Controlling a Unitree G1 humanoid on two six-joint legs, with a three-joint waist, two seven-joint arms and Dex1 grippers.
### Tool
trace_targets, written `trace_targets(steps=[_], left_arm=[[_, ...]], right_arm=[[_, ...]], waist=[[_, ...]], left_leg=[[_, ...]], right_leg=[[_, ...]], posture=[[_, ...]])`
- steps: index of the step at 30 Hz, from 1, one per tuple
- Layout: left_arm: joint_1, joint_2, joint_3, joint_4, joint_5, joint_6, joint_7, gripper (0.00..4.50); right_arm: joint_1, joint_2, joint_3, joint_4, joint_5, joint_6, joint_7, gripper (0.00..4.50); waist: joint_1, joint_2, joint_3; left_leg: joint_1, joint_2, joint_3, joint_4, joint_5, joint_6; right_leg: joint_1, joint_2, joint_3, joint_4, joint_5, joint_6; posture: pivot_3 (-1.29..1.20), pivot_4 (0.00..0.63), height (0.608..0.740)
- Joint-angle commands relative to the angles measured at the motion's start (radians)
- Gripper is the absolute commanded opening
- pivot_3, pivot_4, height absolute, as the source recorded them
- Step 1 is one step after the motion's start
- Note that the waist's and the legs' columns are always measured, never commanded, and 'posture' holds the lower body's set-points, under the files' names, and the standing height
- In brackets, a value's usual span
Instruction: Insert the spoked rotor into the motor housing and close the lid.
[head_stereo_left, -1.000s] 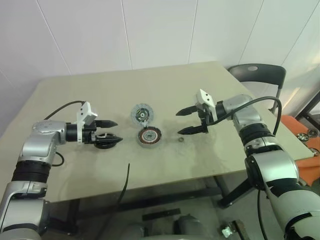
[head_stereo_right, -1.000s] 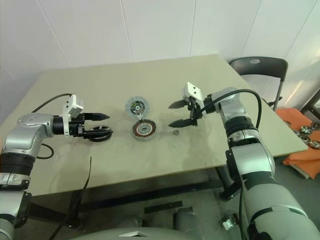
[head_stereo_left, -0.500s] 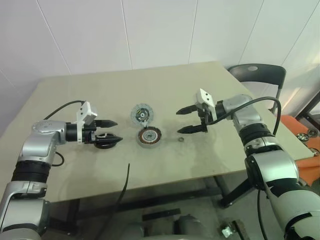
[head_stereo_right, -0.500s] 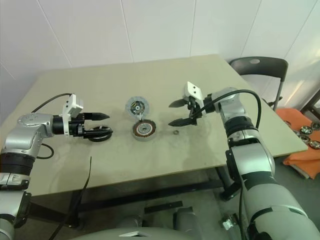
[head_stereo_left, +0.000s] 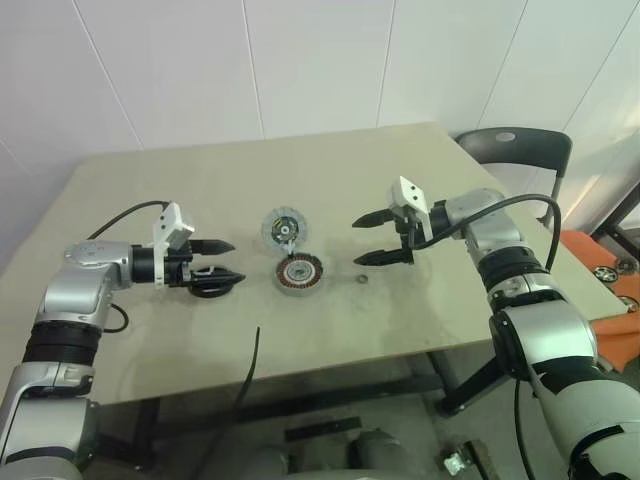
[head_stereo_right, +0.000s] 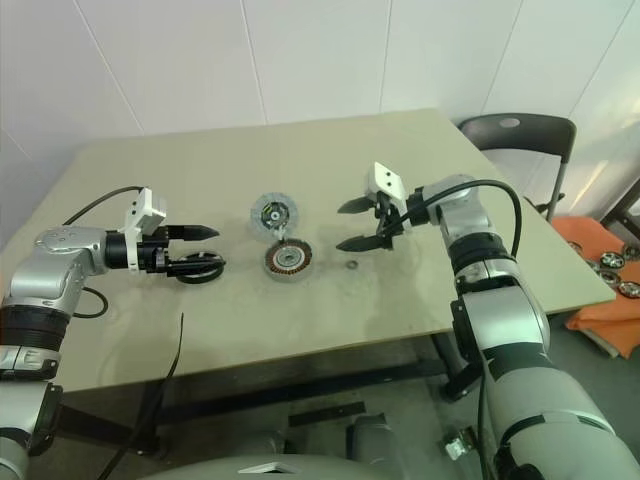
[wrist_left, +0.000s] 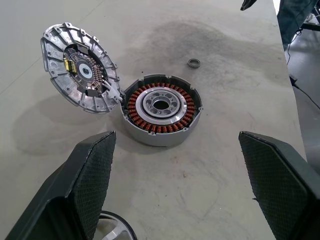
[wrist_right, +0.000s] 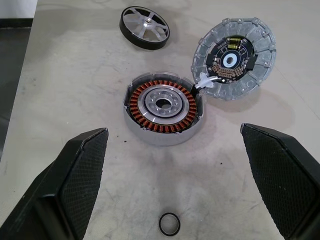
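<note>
- Motor housing (head_stereo_left: 299, 274) sits mid-table (head_stereo_left: 400, 320), flat, its axis vertical and open face up. It holds a ring of copper coils around a pale, bored centre.
- Left gripper (head_stereo_left: 235, 262) and right gripper (head_stereo_left: 357, 244) flank it, jaws spread wide and empty.
- Lid (head_stereo_left: 283, 229) joins the housing's far rim, tilted up, ribbed inner face showing.
- Spoked rotor (wrist_right: 144, 27), black-rimmed, lies flat by the left jaws, apart from the housing.
- Small ring (wrist_right: 169, 223) lies to the housing's right.

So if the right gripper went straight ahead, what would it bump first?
Probably the housing: the right gripper points at it. The little ring lies nearer but looks below that line, though depth is unclear.
</note>
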Motion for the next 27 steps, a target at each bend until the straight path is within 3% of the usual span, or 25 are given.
trace_targets(steps=[1,27], left_arm=[[-0.005,0.021,0.031,-0.039,-0.016,0.006,-0.005,4.18],[-0.036,0.011,0.021,-0.008,0.001,-0.006,0.001,4.18]], right_arm=[[-0.044,0.008,0.002,-0.006,-0.001,-0.013,-0.013,4.44],[-0.039,0.007,-0.006,-0.021,0.003,0.003,-0.003,4.44]], waist=[[0.0,0.0,0.0],[0.0,0.0,0.0]], left_leg=[[0.0,0.0,0.0,0.0,0.0,0.0],[0.0,0.0,0.0,0.001,0.0,0.0]], right_leg=[[0.0,0.0,0.0,0.0,0.0,0.0],[0.0,0.0,0.0,0.001,0.0,0.0]], posture=[[0.0,0.0,0.74],[0.0,0.0,0.74]])
